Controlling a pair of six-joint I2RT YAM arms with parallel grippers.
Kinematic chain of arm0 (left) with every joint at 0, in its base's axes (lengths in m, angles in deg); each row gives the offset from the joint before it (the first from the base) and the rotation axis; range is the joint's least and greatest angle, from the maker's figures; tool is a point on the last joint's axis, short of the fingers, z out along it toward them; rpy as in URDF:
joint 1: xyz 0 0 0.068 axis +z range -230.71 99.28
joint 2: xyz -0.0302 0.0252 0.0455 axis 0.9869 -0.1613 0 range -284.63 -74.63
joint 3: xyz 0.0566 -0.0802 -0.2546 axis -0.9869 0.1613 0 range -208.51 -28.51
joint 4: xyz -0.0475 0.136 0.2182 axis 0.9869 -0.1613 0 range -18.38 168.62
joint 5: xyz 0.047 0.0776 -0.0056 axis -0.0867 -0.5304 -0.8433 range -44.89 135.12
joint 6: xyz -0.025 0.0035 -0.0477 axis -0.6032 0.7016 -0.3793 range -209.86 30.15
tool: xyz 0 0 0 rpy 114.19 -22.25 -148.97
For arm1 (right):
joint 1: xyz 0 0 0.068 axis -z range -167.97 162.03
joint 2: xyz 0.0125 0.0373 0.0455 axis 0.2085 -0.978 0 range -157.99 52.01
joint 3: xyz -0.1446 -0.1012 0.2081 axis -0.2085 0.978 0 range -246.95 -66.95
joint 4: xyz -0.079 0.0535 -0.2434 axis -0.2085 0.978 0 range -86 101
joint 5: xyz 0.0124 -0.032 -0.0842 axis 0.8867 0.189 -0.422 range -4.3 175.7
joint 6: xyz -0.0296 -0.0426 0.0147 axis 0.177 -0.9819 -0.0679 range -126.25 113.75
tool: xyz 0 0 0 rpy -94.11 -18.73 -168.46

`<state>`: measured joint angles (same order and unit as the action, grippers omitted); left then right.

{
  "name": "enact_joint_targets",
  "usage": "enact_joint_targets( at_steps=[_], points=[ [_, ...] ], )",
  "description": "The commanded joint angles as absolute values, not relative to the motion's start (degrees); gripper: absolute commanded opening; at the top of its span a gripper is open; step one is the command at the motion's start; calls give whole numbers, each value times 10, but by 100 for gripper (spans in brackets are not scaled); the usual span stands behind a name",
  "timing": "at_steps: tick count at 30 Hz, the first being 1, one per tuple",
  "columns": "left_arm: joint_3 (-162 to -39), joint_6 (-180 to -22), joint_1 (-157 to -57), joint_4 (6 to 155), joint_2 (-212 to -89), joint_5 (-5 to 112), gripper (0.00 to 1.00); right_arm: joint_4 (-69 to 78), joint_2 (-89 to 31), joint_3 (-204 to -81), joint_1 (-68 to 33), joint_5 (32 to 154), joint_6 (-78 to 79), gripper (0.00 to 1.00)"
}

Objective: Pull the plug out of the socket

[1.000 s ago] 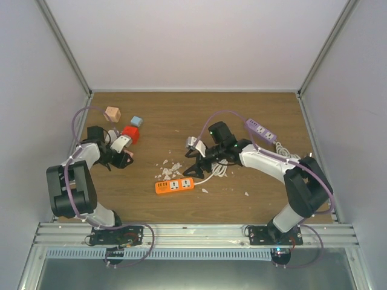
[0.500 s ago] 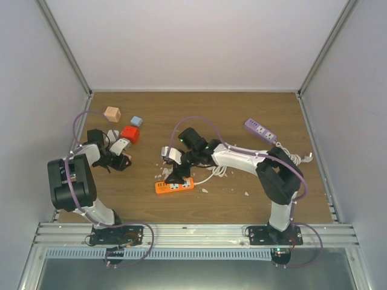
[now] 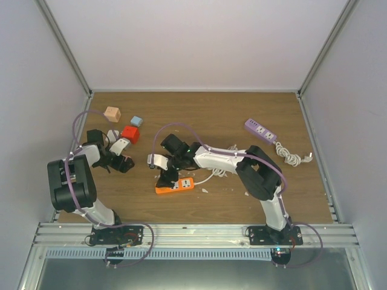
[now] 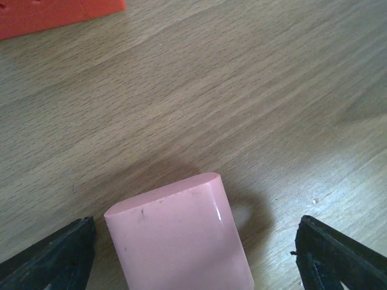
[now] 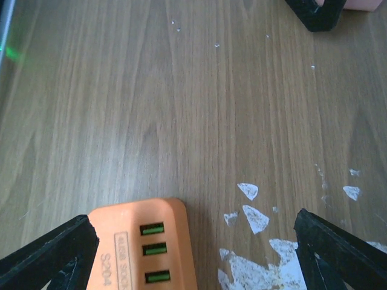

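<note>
The socket (image 3: 178, 184), a short orange power strip, lies mid-table with nothing plugged into its face. My right gripper (image 3: 165, 177) hangs open over its left end. In the right wrist view that end (image 5: 142, 251), with green USB slots, sits beside the left finger, off centre in the right gripper (image 5: 193, 248). The plug (image 4: 181, 241) appears as a pale pink block with rounded corners, lying on the wood. It rests inside my open left gripper (image 4: 196, 251), close to the left finger and well clear of the right one. The left gripper (image 3: 123, 162) is at the table's left.
A red cube (image 3: 130, 134), tan cube (image 3: 112, 113) and light-blue cube (image 3: 136, 121) sit behind the left gripper. A purple power strip (image 3: 261, 130) with a coiled white cord (image 3: 291, 155) lies at the right. White scraps (image 5: 254, 219) dot the wood by the socket.
My left gripper has opened and let go of the pink block. The right arm has swung left across the table and now hangs over the orange strip's left end.
</note>
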<state>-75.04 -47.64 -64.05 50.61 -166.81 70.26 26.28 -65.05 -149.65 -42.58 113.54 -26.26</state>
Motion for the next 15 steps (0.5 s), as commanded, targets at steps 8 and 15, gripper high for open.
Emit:
enact_joint_targets(
  at_steps=[8, 15],
  points=[
    [-738, -483, -635, 481, -1627, 723, 99, 326, -717, -1573, -484, 1089, -309, 77],
    [-753, -487, -634, 460, -1607, 742, 99, 364, -709, -1544, -493, 1084, -367, 62]
  ],
)
